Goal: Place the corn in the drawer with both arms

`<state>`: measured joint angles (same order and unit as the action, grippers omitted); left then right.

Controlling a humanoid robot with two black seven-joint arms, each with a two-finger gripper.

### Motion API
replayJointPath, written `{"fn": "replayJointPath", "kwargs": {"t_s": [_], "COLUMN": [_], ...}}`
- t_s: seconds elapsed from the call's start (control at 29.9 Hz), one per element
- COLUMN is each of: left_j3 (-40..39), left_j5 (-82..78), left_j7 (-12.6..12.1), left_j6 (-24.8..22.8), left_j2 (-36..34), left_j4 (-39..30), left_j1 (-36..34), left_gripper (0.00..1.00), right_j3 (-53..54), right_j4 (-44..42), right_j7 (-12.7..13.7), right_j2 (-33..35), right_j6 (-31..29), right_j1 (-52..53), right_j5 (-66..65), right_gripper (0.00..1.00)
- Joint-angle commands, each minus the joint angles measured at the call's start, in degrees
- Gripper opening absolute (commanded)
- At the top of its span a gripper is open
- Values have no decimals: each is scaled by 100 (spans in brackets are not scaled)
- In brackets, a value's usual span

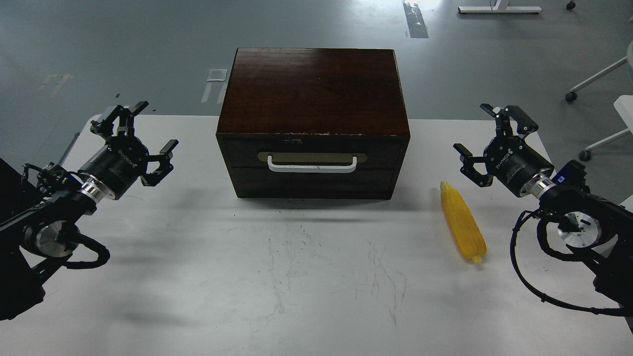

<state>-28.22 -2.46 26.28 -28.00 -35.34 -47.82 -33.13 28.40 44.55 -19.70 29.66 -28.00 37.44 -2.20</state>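
Observation:
A yellow corn cob (463,222) lies on the white table right of the cabinet, its pointed tip toward the far side. The drawer (312,159) sits flush in the dark wooden cabinet (313,91), its white bar handle (312,165) on a brass plate facing me. My left gripper (138,136) hovers open at the table's left, well clear of the cabinet, holding nothing. My right gripper (489,141) hovers open at the right, just beyond and to the right of the corn, apart from it.
The white table (296,277) is scuffed in the middle. Grey floor lies beyond its far edge, with chair legs on castors (591,84) at the far right. Black cables (534,277) loop under my right arm.

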Motion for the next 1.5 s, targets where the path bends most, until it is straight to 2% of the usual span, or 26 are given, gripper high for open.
{"fn": "replayJointPath", "kwargs": {"t_s": [0.0,0.23,0.5,0.53,0.6,0.77,0.8,0.9,0.97,1.0,1.07,1.2,1.34,1.47], "left_j3": [1,-17,-60,-69,-52,-43,-43,-43,-34,-34,-34,-25,1,71], "left_j5": [0,26,0,0,-35,-1226,-1230,-2388,-3309,-3313,-4032,-6084,-7869,-9129], "left_j7": [0,-9,88,166,172,172,172,172,172,172,172,172,172,172], "left_j6": [0,0,0,0,0,0,0,0,0,0,0,0,0,0], "left_j2": [-8,-148,-1026,-1184,-1308,-1686,-1686,-1634,-1494,-1493,-1344,-661,-18,290], "left_j4": [0,0,-8,-17,-43,-210,-210,-614,-1130,-1133,-1589,-2353,-2600,-2627], "left_j1": [17,35,-123,-298,-510,-1834,-1837,-2460,-2864,-2866,-3111,-3507,-3656,-3683], "left_gripper": [99,99,99,99,99,99,99,99,99,99,99,99,99,99], "right_j3": [-1,7,43,51,60,86,86,86,86,86,86,86,86,86], "right_j4": [1,9,18,18,18,27,27,27,27,27,27,27,36,45], "right_j7": [10,1,1,-8,1,-8,-8,-8,-16,-16,-16,-25,-25,-25], "right_j2": [-4,13,57,66,66,241,242,250,250,250,250,285,286,338], "right_j6": [0,0,0,0,0,0,0,0,0,0,0,0,0,0], "right_j1": [0,0,17,17,17,61,61,61,61,61,53,61,70,61], "right_j5": [0,0,9,9,9,9,9,9,9,9,9,9,17,17], "right_gripper": [100,100,100,100,100,100,100,100,100,100,100,100,100,100]}}
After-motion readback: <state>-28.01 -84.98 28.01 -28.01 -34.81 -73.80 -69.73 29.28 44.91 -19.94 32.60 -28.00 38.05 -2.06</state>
